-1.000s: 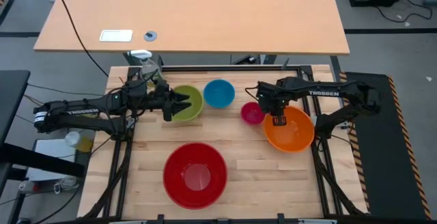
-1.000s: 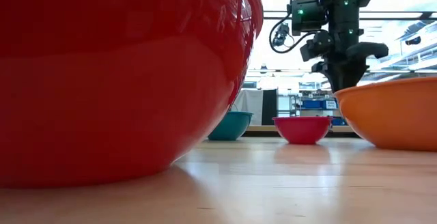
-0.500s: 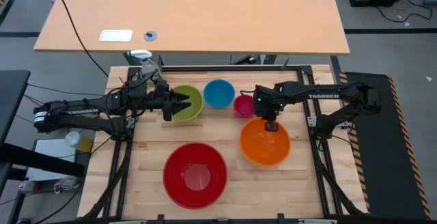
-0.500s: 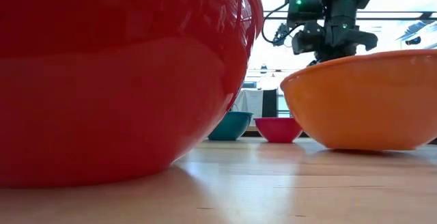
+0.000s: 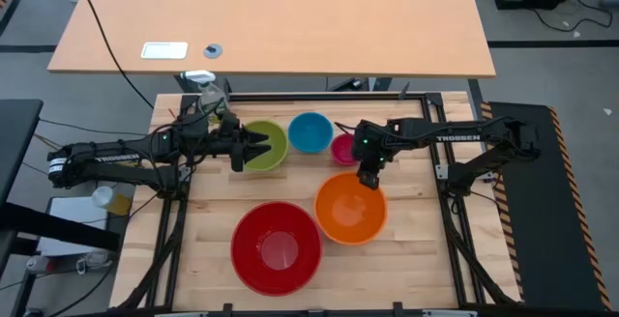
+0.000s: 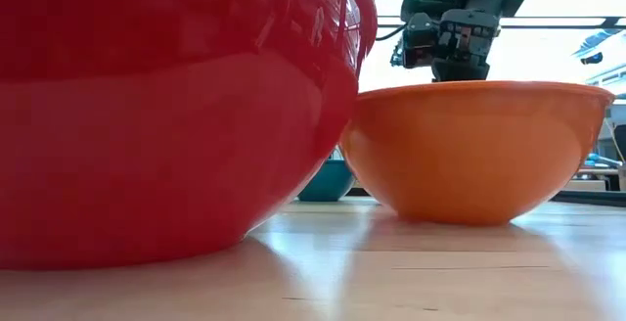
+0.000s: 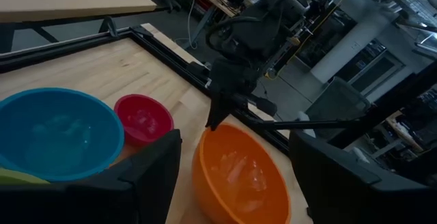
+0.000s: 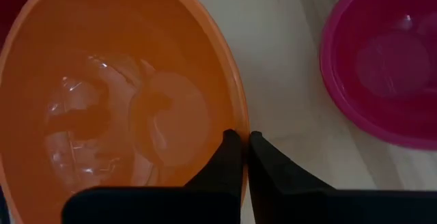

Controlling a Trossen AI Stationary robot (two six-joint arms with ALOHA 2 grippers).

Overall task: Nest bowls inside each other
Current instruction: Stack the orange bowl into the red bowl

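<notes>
Beside red bowl (image 5: 277, 247), orange bowl (image 5: 350, 208) upright

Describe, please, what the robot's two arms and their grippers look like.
Both arms are dark, nearly black, jointed links, each with white TROSSEN lettering along the forearm. The left gripper and right gripper each end in two slim dark fingers. Black cables loop beside the right wrist, which shows a small green light in the low view.

Even overhead light fills the scene, while the low view shows a blown-out bright background and soft glare on the near, blurred red bowl (image 6: 166, 115).
</notes>
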